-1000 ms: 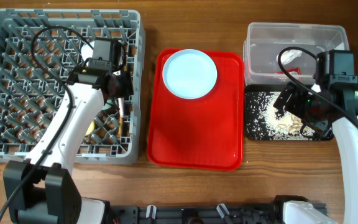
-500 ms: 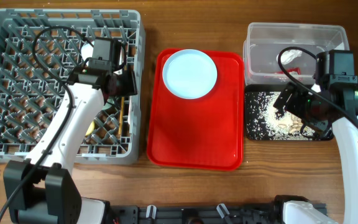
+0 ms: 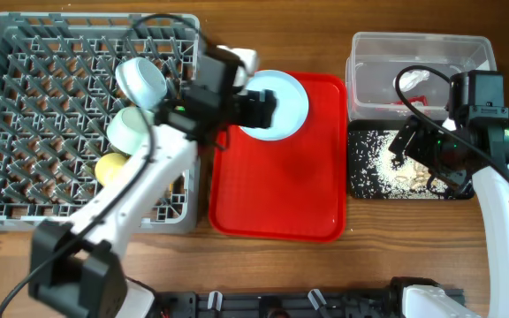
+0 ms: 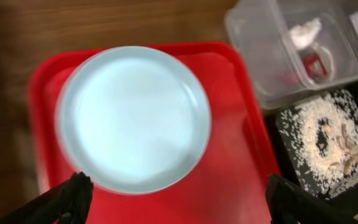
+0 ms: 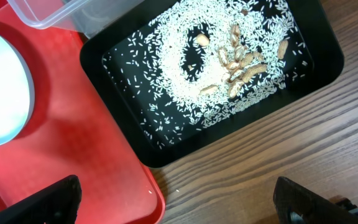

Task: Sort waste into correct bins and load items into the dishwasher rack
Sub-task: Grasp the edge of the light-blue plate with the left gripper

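Wooden tabletop point(image 3: 369, 256) fills the overhead view. The left gripper point(image 3: 270, 108) hangs over the pale blue plate point(image 3: 292, 99) on the red tray point(image 3: 281, 185), and the right gripper point(image 3: 406, 146) over the black tray point(image 3: 354, 190).

In the left wrist view the jaws stand wide apart and empty, with the plate point(image 4: 132, 118) just ahead between them.

In the right wrist view the jaws are equally wide and empty, with rice point(image 5: 173, 84) in the black tray ahead.

You look down on a wooden table point(image 3: 281, 265) that fills the view from left to right and near to far. Its top is warm mid-brown, with grain running left to right in darker streaks. The light is soft and even, and it leaves a faint sheen on the wood and only short, pale shadows.
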Robot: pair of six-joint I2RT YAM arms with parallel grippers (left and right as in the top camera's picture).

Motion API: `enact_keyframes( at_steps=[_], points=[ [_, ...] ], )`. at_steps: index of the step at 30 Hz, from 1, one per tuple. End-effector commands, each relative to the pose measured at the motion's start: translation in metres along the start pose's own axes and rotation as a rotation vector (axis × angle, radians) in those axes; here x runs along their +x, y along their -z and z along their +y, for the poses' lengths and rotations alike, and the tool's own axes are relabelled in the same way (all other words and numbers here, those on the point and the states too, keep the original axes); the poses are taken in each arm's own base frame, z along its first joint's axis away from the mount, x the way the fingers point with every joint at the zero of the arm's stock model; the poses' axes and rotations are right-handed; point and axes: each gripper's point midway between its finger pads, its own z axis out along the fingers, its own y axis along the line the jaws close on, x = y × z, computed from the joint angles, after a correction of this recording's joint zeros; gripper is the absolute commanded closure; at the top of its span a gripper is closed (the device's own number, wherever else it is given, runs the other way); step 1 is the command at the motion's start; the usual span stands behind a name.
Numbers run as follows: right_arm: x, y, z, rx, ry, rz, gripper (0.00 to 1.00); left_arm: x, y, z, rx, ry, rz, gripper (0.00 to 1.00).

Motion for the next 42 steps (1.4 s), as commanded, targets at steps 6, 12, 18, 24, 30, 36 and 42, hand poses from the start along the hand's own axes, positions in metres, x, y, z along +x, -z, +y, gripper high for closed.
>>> enact_keyframes(
  at_steps=[6, 12, 18, 24, 30, 36, 42],
  points=[
    [-0.004, 0.004, 0.003, -0.016, 0.007, -0.012, 0.0, 0.058, -0.085, -0.027, 0.006, -0.184, 0.152, 0.13],
    [-0.004, 0.004, 0.003, -0.016, 0.006, -0.011, 0.0, 0.092, -0.114, -0.008, -0.091, -0.214, 0.241, 0.13],
    [-0.003, 0.004, 0.003, -0.015, 0.007, -0.009, 0.0, 0.118, -0.123, 0.005, -0.124, -0.211, 0.33, 0.17],
    [-0.004, 0.004, 0.003, -0.015, 0.007, -0.01, 0.0, 0.132, -0.118, 0.007, -0.136, -0.214, 0.386, 0.43],
    [-0.004, 0.004, 0.003, -0.016, 0.007, -0.013, 0.0, 0.145, -0.115, -0.005, -0.128, -0.243, 0.422, 0.69],
    [-0.004, 0.004, 0.003, -0.016, 0.007, -0.012, 0.0, 0.151, -0.116, -0.024, -0.101, -0.285, 0.418, 0.8],
    [-0.004, 0.004, 0.003, -0.016, 0.007, -0.012, 0.0, 0.155, -0.116, -0.034, -0.088, -0.305, 0.42, 0.96]
  ],
)
